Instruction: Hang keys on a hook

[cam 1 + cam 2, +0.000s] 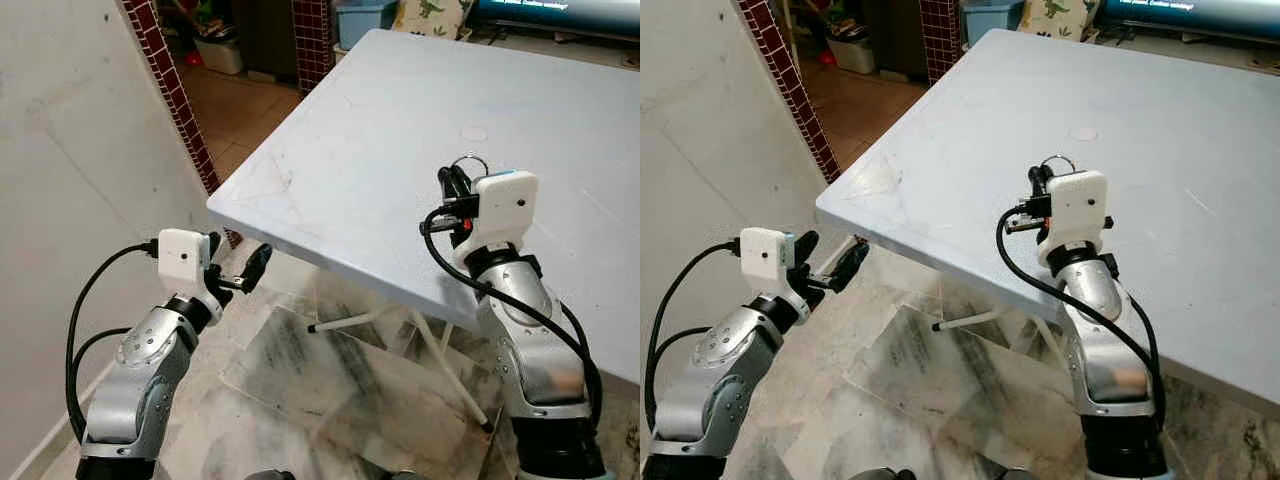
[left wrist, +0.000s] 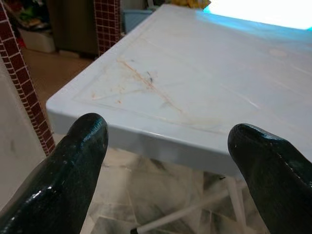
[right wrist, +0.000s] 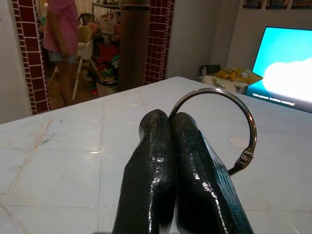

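Holding: right end effector [image 3: 170, 127], fingers pressed together on the key ring [image 3: 229, 122], loop projecting above its tips, over the desk [image 1: 350, 150]. Left end effector [image 1: 235, 268] wide apart, empty, beside the desk corner. Step: carry. Next: locate a hook, none visible

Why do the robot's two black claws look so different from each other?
The left gripper is open, its fingers spread wide and holding nothing; the right gripper is shut, pinching a round silver metal ring. The left gripper sits low beside the corner of the pale blue plastic table; the right gripper is raised above the tabletop. Both have two long black fingers.
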Controlling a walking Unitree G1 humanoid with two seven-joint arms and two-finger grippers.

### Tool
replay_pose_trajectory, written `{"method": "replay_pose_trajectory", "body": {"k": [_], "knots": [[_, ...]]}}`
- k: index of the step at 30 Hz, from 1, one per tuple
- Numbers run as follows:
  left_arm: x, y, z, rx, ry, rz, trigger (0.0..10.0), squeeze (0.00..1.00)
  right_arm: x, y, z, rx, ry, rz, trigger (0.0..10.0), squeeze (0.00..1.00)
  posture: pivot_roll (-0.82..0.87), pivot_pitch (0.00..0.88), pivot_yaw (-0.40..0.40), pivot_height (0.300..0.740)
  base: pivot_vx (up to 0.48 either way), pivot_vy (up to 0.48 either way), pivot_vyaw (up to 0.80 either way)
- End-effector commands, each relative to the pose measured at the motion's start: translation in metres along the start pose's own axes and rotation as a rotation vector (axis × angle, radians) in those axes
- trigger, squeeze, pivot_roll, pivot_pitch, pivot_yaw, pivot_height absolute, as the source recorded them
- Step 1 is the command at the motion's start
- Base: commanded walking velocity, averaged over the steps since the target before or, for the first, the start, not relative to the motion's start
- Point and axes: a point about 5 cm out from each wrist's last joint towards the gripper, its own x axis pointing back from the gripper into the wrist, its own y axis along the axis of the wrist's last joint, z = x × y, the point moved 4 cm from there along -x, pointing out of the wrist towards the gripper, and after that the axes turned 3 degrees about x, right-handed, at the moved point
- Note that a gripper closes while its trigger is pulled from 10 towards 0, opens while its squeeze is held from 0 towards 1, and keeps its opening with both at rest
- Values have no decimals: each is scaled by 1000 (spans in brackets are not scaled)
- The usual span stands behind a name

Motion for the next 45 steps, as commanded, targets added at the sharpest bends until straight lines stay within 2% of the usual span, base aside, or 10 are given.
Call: {"method": "replay_pose_trajectory", "body": {"k": [1,15,25,39,45], "knots": [[4,-3,8,-13,38,5,10000,0,1,6,6,2,21,-16,10000,0,-6,73,58,740,0,0,800],[1,-3,14,-43,83,-19,10000,0,-1,5,11,-2,39,-3,10000,0,-12,66,54,740,0,0,799],[2,-1,22,-76,131,-34,10000,0,-1,4,21,-25,73,-1,10000,0,-10,64,56,740,0,0,798],[5,2,39,-159,261,-56,10000,0,-4,9,35,-48,134,-19,10000,0,0,67,56,740,0,0,794],[5,2,44,-161,278,-57,10000,0,-5,9,37,-56,141,-21,10000,0,-1,67,55,740,0,0,794]]}}
